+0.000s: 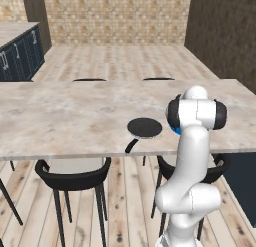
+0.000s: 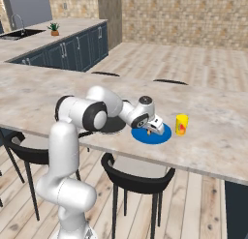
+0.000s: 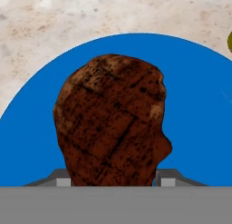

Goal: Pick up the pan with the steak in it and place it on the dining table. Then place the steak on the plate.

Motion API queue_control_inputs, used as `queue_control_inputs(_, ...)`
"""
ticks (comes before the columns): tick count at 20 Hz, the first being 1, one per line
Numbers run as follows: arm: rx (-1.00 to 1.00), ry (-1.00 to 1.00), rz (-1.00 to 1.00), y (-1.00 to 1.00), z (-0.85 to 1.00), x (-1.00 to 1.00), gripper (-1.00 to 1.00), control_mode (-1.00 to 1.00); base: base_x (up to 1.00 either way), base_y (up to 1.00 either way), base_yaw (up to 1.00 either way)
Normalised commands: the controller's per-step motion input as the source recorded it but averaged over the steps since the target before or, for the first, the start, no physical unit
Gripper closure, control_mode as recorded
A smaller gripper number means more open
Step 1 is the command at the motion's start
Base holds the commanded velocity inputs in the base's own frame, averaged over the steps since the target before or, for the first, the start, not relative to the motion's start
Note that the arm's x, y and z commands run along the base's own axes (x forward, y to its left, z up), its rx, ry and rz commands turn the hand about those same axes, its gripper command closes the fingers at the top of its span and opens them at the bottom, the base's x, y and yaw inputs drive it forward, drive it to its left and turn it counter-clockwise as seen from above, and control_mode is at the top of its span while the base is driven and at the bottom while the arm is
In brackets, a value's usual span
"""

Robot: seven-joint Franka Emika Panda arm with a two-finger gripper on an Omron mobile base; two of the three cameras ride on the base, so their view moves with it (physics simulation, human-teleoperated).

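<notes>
Here we see a simulated kitchen with a long marbled bench [image 1: 75, 116], the dining table of the task, and black chairs tucked under its near edge; the pan [image 1: 144, 127], small, round and black, sits on the bench near that edge with its short handle pointing toward us, and it looks empty.

Just beside the pan lies a flat blue plate [image 2: 151, 135]; a small yellow cup [image 2: 181, 124] stands near the plate on its far side.

The white arm reaches low over the plate; the claw [image 2: 156, 129] hangs close above it, and in the hand view the steak [image 3: 111, 121], dark reddish-brown with grill marks, sits between the two finger tips with the blue plate behind it; so we judge the claw is pinching the steak, half spread around it; whether the meat already touches the plate we cannot tell.

We judge the steak light, somewhat soft and a little slippery; a hold across its narrower sides, as now, suits it; the pan would be stiff and heavier, best taken by its handle; what seems left is to let the meat go onto the plate.
</notes>
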Motion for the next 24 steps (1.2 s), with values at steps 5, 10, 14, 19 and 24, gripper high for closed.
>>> queue_control_inputs(5, 0.00, 0.03, 0.00, 0.00, -0.21, 0.11, 1.00, -1.00, 0.00, 0.00, 0.00)
queue_control_inputs(10, 0.00, 0.02, 0.00, -0.07, -0.21, 0.39, 1.00, -1.00, 0.00, 0.00, 0.00)
queue_control_inputs(14, 0.00, 0.01, 0.00, -0.16, -0.17, 0.15, 1.00, -1.00, 0.00, 0.00, 0.00)
queue_control_inputs(19, 0.00, 0.00, 0.00, -0.16, -0.19, 0.00, 1.00, -1.00, 0.00, 0.00, 0.00)
queue_control_inputs(24, 0.00, 0.00, 0.00, -0.02, -0.01, 0.00, 1.00, -1.00, 0.00, 0.00, 0.00)
